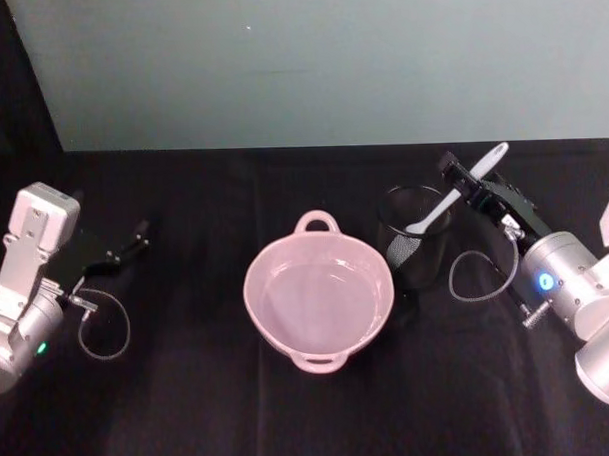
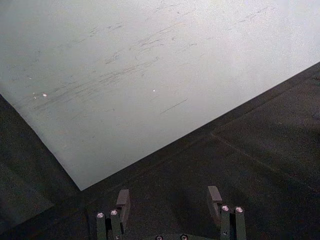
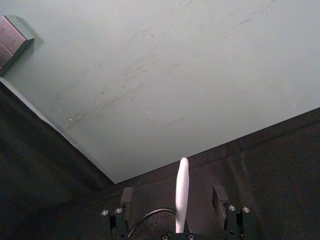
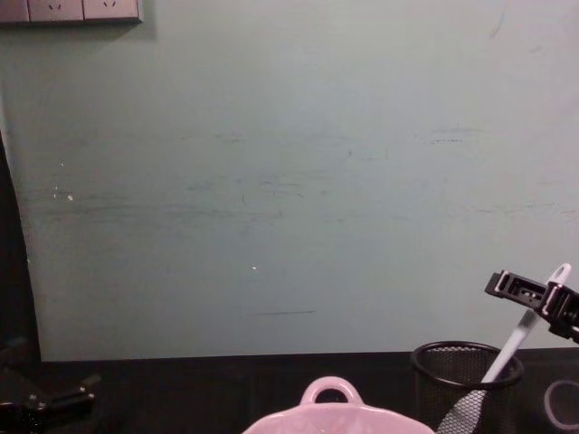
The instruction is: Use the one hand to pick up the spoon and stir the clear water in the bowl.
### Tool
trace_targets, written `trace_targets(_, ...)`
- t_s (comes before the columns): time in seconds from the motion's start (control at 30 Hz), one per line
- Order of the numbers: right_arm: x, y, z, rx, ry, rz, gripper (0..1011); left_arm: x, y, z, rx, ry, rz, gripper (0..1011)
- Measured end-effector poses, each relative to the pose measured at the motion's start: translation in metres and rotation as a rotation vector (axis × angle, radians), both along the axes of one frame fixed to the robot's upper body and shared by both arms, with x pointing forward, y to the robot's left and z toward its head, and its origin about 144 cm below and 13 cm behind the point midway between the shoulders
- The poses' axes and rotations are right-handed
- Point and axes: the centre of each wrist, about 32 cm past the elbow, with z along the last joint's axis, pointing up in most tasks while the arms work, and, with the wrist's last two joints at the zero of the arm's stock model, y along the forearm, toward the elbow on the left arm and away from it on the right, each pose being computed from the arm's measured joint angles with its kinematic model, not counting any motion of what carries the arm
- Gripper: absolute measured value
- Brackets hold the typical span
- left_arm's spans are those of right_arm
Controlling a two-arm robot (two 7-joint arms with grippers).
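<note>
The pale pink bowl [image 1: 271, 264] sits mid-table with clear water in it; its loop handle [image 4: 331, 391] pokes up in the chest view. To its right, the white spoon [image 1: 461, 188] leans in a black wire-mesh cup [image 1: 417, 246], handle up and away from the bowl. My right gripper [image 1: 471, 182] is open, one finger on each side of the spoon's handle [image 3: 181, 192], with gaps on both sides. In the chest view the right gripper [image 4: 536, 296] is level with the upper handle [image 4: 517, 336]. My left gripper [image 1: 135, 237] rests far left, open and holding nothing.
A black cloth [image 1: 191, 412] covers the table, and a pale green wall [image 1: 319, 57] stands close behind it. The mesh cup [image 4: 466, 380] is right beside the bowl's rim. Grey cable loops hang by each wrist [image 1: 471, 277]. A wall socket plate [image 4: 81, 9] is at the upper left.
</note>
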Motion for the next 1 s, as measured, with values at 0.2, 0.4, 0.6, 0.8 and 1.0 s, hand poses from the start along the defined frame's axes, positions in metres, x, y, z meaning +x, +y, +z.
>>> trace_targets(0.2,-0.0005,-0.0006,-0.0003,0.003,0.0,-0.001,908,0.0,0.0,0.0,0.0,0.0,0.0,1011)
trace_targets(0.4,-0.0008,-0.0008,-0.0004,0.004,-0.001,-0.001,734,0.0,0.0,0.0,0.0,0.0,0.0,1011)
trace_targets(0.6,-0.0009,-0.0009,-0.0004,0.006,-0.003,0.0,574,0.0,0.0,0.0,0.0,0.0,0.0,1011)
trace_targets(0.8,-0.001,-0.0011,-0.0004,0.007,-0.004,0.0,367,0.0,0.0,0.0,0.0,0.0,0.0,1011)
trace_targets(1.0,-0.0011,-0.0012,-0.0005,0.007,-0.004,0.0,149,0.0,0.0,0.0,0.0,0.0,0.0,1011)
